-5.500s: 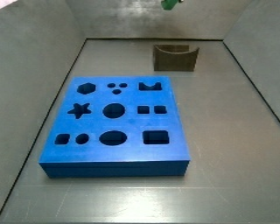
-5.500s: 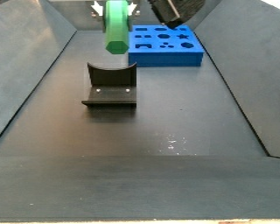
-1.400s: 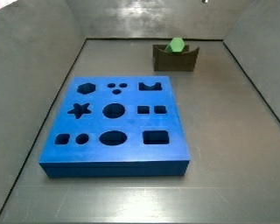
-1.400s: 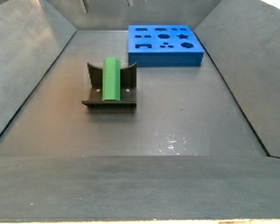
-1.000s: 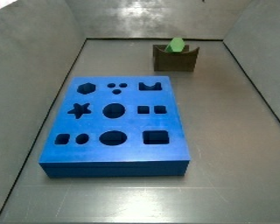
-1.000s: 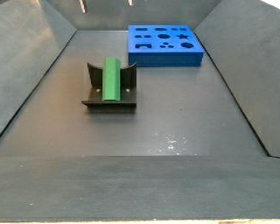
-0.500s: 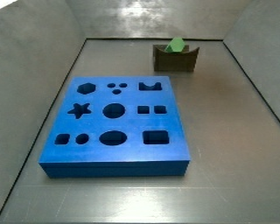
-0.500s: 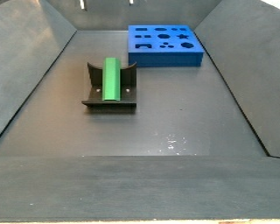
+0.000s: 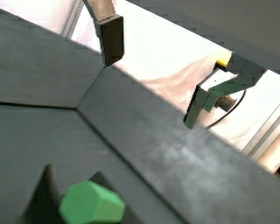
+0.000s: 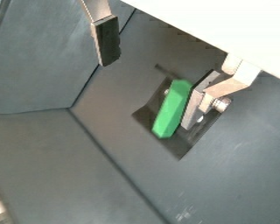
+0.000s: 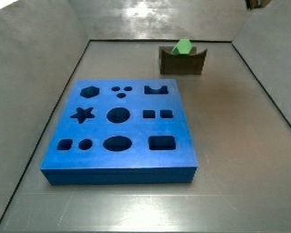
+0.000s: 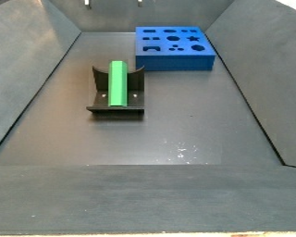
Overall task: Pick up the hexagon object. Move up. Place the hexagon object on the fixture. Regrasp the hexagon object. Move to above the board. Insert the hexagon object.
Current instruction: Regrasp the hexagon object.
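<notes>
Gripper (image 10: 160,57) empty, above hexagon object (image 10: 170,108) on fixture (image 12: 115,100).

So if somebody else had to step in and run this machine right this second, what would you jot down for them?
Gripper: open and empty, raised above the fixture; both wrist views show its silver fingers spread, nothing between them.
Small bright green hexagonal peg: lying on the dark notched fixture, apart from the gripper; its end pokes above the fixture in a side view.
Large flat blue board with shaped holes: on the floor, every visible hole empty.
Done: peg picked up and set on the fixture.
Left: regrasp it, carry it over the board, insert it.
</notes>
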